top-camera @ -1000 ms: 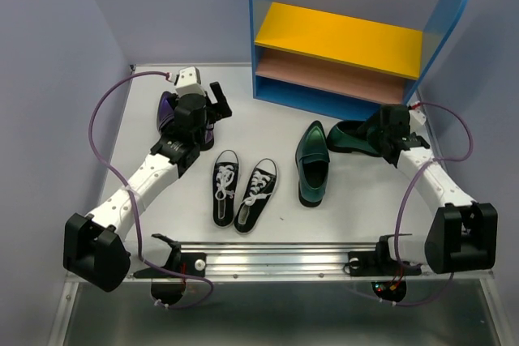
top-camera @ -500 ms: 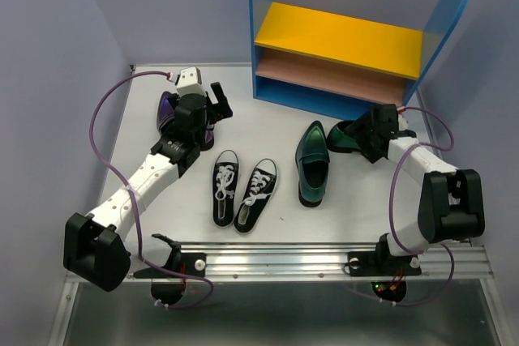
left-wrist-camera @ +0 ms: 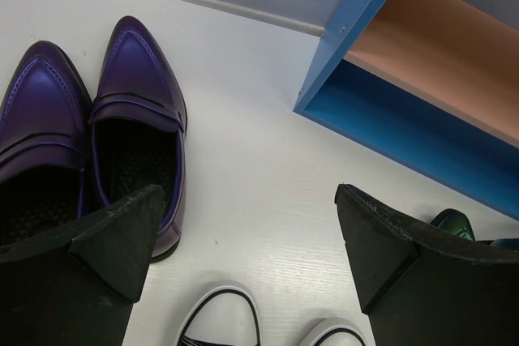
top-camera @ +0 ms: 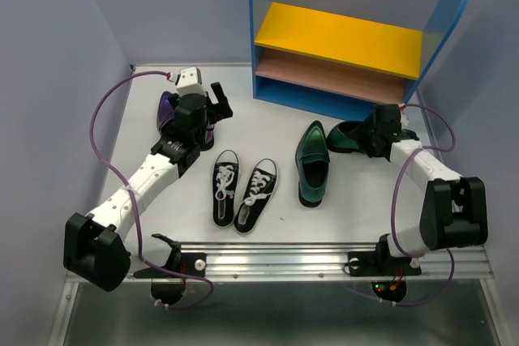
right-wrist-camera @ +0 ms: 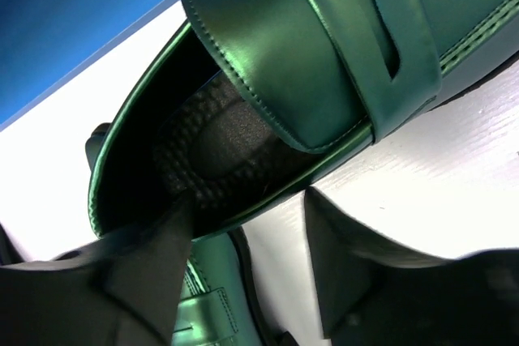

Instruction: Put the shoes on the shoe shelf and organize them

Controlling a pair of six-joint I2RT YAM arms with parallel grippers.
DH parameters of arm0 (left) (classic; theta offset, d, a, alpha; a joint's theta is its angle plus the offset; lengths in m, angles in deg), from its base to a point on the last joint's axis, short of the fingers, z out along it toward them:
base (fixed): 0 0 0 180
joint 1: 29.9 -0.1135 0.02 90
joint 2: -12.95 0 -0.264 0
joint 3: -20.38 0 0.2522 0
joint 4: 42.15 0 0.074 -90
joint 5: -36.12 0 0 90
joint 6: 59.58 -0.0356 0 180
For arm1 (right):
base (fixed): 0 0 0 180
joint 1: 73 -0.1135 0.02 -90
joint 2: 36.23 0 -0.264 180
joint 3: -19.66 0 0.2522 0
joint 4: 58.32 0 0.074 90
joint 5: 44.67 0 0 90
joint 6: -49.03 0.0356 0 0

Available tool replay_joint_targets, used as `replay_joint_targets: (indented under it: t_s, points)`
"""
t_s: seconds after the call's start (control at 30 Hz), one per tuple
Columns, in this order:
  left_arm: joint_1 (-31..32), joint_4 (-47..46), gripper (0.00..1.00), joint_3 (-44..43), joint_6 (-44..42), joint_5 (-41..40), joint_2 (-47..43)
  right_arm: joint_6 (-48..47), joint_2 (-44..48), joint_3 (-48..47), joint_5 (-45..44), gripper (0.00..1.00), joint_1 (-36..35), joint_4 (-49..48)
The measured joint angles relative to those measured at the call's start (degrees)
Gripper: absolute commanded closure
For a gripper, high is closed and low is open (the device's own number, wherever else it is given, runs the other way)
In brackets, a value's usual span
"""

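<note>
Grasp of the rear green loafer (right-wrist-camera: 324, 62) by the right gripper (right-wrist-camera: 247, 273) is judged to be the step in hand. Its jaws are closing and straddle the shoe's side wall: one finger (right-wrist-camera: 122, 281) sits over the insole, the other (right-wrist-camera: 365, 281) outside on the table (top-camera: 357, 200). Advice: seat the fingers deeper, close on the wall near the heel where it looks stiffest, and lift straight up before any swing, as glossy leather may slip. This loafer lies on its sole just in front of the right end of the shoe shelf (top-camera: 336, 32), toe pointing right. The second green loafer (top-camera: 312, 164) lies just beside that heel and could be nudged by a low sideways move. The shelf's boards all appear bare. The lower bays look low, so a flat, toe-first entry seems wise, and the yellow top has open room above. The shelf's blue right side panel (top-camera: 446, 14) stands near the right arm, limiting outward travel. The left gripper (left-wrist-camera: 247, 257) hangs spread wide and empty over bare table, the purple shoes (left-wrist-camera: 134, 127) beside it and the black sneakers (top-camera: 243, 188) nearer the bases.
</note>
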Motion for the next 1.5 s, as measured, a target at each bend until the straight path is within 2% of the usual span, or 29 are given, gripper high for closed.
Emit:
replay_joint_targets:
  t_s: [0.1,0.27,0.3,0.4,0.63,0.97,1.0,1.03,1.07,1.1,1.13,1.17,1.2,1.23,1.5]
  points:
    - [0.00,0.00,0.01,0.00,0.00,0.07,0.02,-0.52,0.50,0.48,0.70,0.52,0.00,-0.09]
    - [0.00,0.00,0.01,0.00,0.00,0.07,0.17,-0.85,0.52,0.55,1.88,0.75,0.00,-0.09]
    - [0.00,-0.02,0.01,0.00,0.00,0.07,0.17,-0.90,0.52,0.55,2.03,0.84,0.00,0.07]
    - [0.00,0.00,0.01,0.00,0.00,0.04,0.17,-1.55,1.01,0.55,2.05,0.99,0.04,2.08]
    - [0.00,0.00,0.01,0.00,0.00,0.00,0.17,-6.23,2.60,-0.59,2.49,0.99,0.04,10.47]
    - [-0.02,0.00,0.01,-0.22,0.17,0.13,0.20,-16.85,7.39,-3.82,2.45,0.99,0.02,27.80]
    - [0.00,0.00,0.01,-0.22,0.26,0.20,0.17,-17.97,7.85,-4.72,1.99,0.95,0.02,30.01]
    - [0.00,0.00,0.01,-0.24,0.33,0.28,0.20,-18.86,8.07,-5.64,1.57,0.83,0.02,31.80]
    - [0.00,0.02,0.01,-0.33,0.44,0.37,0.22,-19.54,8.24,-6.43,1.20,0.62,0.02,32.81]
    - [-0.02,0.00,0.01,-0.37,0.52,0.52,0.24,-20.26,8.33,-7.19,0.76,0.29,0.02,33.66]
    - [-0.02,0.00,0.01,-0.44,0.55,0.61,0.24,-21.20,8.41,-7.91,0.13,0.20,0.02,34.01]
    - [-0.02,-0.02,0.01,-0.50,0.57,0.74,0.24,-21.07,8.59,-8.17,-0.24,0.06,0.02,33.86]
    - [0.00,-0.02,0.01,-0.52,0.61,0.87,0.24,-21.90,8.92,-8.22,-0.50,0.00,0.00,33.59]
    - [0.00,0.00,0.01,-0.55,0.66,0.94,0.24,-22.16,9.14,-8.20,-0.61,0.00,-0.02,33.66]
    - [-0.02,0.00,0.01,-0.55,0.74,1.36,0.24,-20.09,9.42,-4.46,-1.18,0.03,-0.04,33.05]
